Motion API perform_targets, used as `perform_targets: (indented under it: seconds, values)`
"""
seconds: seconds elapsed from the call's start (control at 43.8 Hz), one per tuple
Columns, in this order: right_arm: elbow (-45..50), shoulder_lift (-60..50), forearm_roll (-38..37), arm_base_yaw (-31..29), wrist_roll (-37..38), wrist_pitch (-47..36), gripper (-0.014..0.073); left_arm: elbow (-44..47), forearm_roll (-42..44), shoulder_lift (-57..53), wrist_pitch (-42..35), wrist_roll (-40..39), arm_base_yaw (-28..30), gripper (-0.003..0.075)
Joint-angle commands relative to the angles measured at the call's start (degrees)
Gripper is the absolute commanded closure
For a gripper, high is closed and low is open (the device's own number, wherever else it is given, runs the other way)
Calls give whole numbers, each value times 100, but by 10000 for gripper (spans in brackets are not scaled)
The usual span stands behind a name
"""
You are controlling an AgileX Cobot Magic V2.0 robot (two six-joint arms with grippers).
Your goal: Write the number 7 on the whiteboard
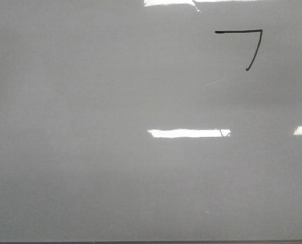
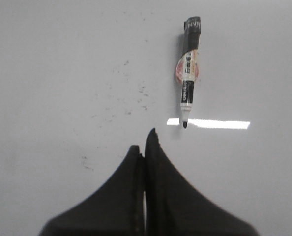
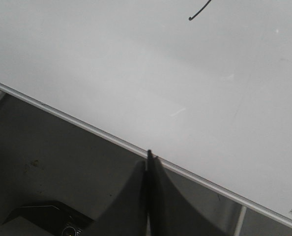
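Looking over the board, we note:
7 [image 1: 245,43]: thin black marker figure at the upper right of the front view, a flat top bar, then a slanted downstroke ending in a tiny hook; its hooked tail also shows in the right wrist view.
Board [image 1: 90,152]: glossy grey-white, fills nearly the whole front view, with bright rectangular glare patches; we see faint dark smudges on it in the left wrist view.
Marker [image 2: 188,73]: uncapped, resting on a round reddish piece on the board, black tip just beyond the left hand's fingertips, apart from them.
Left hand [image 2: 145,147]: fingers pressed together, holding nothing, over the board.
Right hand [image 3: 149,157]: fingers pressed together, holding nothing, tips at the board's edge.
Edges: we see a thin pale frame [image 3: 87,125] running diagonally in the right wrist view, with a dark surface beyond it; a thin dark edge lines the bottom of the front view.
Open room: wide blank board left of and below the 7.
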Motion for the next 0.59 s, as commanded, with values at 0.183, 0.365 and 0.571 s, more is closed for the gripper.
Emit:
perform_targets:
  seconds: [0.183, 0.365, 0.571]
  values:
    - [-185, -6, -89, -36, -14, -339, 661, 17, -57, -97, -682, 9, 6, 741]
    - [-185, -6, -89, -36, -14, -339, 661, 17, -86, -97, -949, 396, 6, 741]
    - [-185, -6, -89, -36, -14, -339, 661, 17, -101, -97, -1063, 396, 6, 741]
